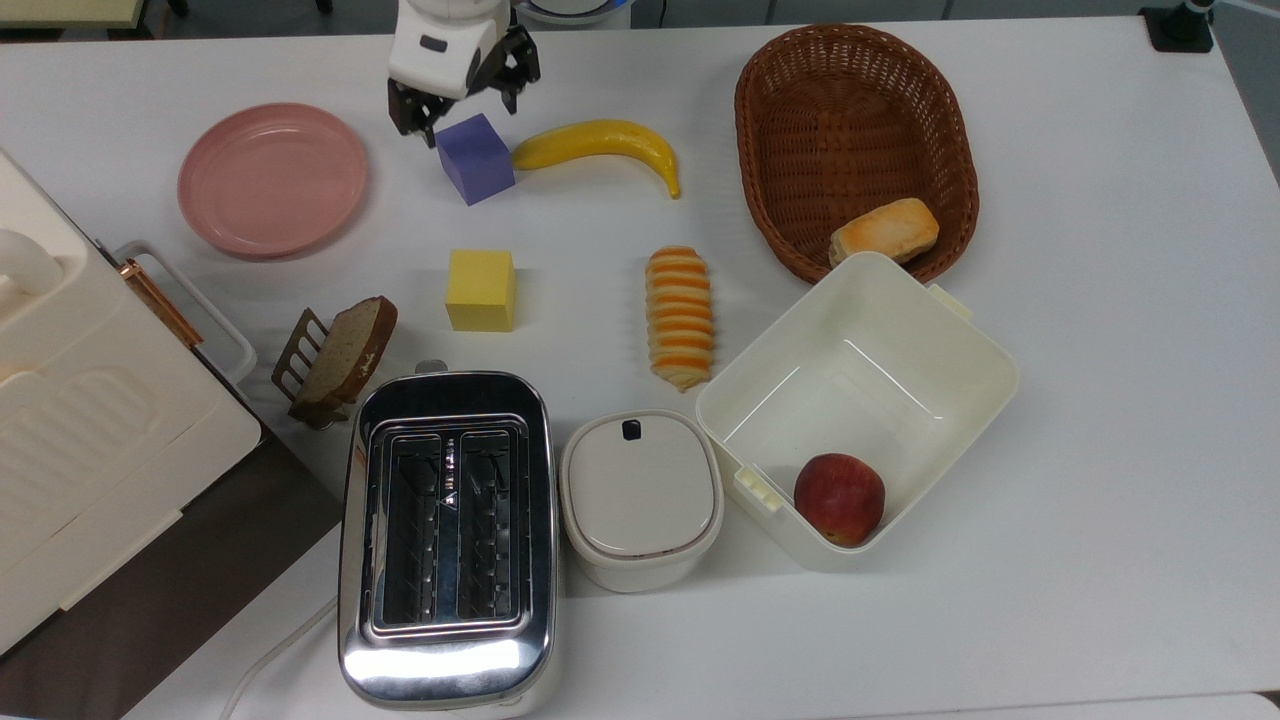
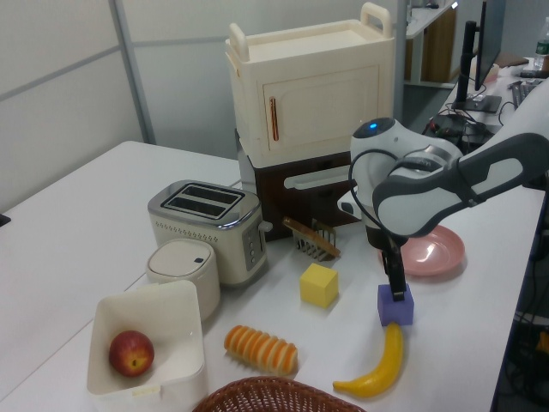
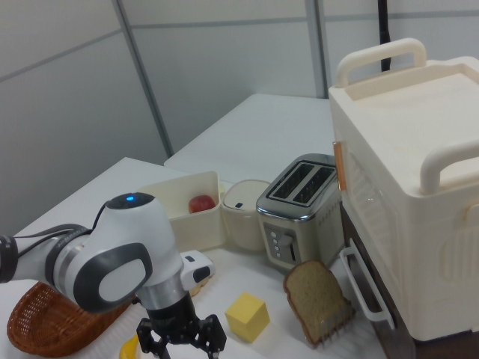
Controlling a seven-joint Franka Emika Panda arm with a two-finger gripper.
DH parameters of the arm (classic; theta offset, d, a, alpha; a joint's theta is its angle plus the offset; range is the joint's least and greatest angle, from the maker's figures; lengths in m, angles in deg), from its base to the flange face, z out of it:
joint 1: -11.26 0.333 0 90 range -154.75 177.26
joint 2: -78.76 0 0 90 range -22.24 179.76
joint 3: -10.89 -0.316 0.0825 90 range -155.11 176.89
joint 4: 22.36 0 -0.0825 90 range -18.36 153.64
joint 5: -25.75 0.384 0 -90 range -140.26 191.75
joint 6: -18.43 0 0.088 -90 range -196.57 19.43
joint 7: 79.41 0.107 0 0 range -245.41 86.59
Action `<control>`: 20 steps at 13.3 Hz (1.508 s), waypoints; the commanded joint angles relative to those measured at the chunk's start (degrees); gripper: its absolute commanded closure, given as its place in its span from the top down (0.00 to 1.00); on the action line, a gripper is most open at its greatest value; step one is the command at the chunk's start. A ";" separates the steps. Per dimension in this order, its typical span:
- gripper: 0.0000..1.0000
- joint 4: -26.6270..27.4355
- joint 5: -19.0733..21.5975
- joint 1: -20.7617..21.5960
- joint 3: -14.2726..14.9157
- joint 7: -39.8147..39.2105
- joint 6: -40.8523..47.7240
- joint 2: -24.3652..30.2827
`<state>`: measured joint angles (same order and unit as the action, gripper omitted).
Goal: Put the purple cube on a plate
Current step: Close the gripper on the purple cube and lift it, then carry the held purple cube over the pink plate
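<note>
The purple cube [image 1: 475, 158] [image 2: 395, 305] rests on the white table, next to the tip of a banana [image 1: 600, 143]. To the top view's left of it sits the pink plate [image 1: 272, 178] [image 2: 434, 251], with nothing in it. My gripper [image 1: 461, 112] [image 2: 395, 288] [image 3: 182, 342] is open and hangs low over the cube's far edge, one finger to each side of the cube's top corner. The left view shows a finger reaching down to the cube's top face. In the right view the cube is out of sight below the picture's bottom edge.
A yellow cube [image 1: 481, 290] lies nearer the toaster [image 1: 446, 535]. A wicker basket [image 1: 855, 140] holds a bun. There are also a striped pastry [image 1: 680, 317], a lidded pot [image 1: 641, 495], a white box [image 1: 930, 340] with an apple, a toast rack [image 1: 335, 358] and a cream cabinet [image 1: 70, 400].
</note>
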<state>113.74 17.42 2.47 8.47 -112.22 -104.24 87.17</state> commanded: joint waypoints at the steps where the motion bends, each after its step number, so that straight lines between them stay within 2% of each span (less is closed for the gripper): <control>1: 1.00 1.54 1.03 0.00 -0.13 1.08 -2.49 -0.85; 10: 1.00 1.54 0.60 -0.36 0.05 3.45 -5.21 -3.40; 11: 0.94 1.45 0.60 -0.36 0.14 3.45 -5.21 -3.49; 13: 0.40 1.27 0.42 -0.27 0.14 3.37 -5.13 -4.37; 14: 0.25 1.27 0.07 -0.18 0.14 3.19 -5.13 -4.37; 16: 0.19 1.01 -0.11 -0.18 0.14 3.28 -5.13 -4.37; 19: 0.18 0.23 -0.02 -0.27 0.14 3.89 -4.25 -3.50; 20: 0.18 -1.00 0.07 -0.44 0.14 7.03 -2.94 -2.10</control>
<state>113.95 17.45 2.30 8.58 -109.34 -107.80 82.69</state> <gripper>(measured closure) 0.449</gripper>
